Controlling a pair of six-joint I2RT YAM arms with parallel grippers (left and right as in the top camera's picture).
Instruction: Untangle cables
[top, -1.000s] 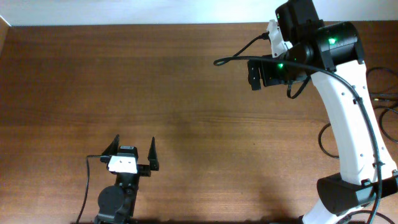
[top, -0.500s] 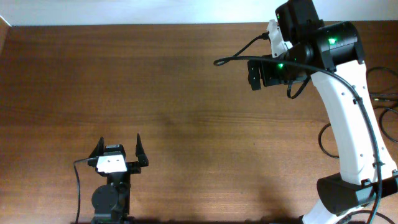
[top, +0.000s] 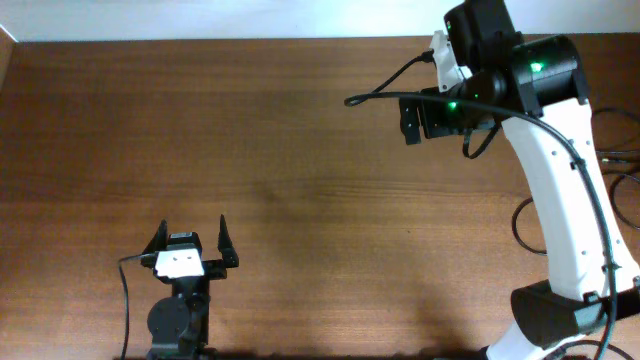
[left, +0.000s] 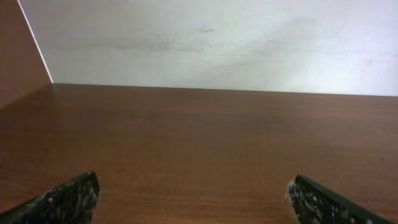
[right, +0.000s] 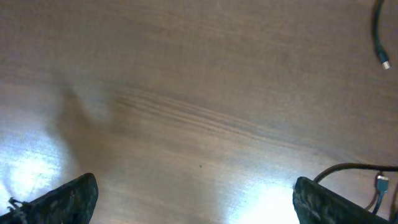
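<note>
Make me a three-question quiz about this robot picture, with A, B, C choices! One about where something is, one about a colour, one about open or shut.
1. In the overhead view, where on the table is the left gripper?
A. Low in the picture, on the left
B. High in the picture, on the right
C. Dead centre

2. What colour are the little lights on the right arm?
A. Red
B. Green
C. Blue

3. How is the left gripper?
A. Open, with nothing between its fingers
B. Shut on a cable
C. Shut on nothing

Answers:
1 A: the overhead view shows it low on the left side.
2 B: the spots near the top of the arm glow green.
3 A: in the left wrist view the fingers stand far apart, with only bare wood between them.
</note>
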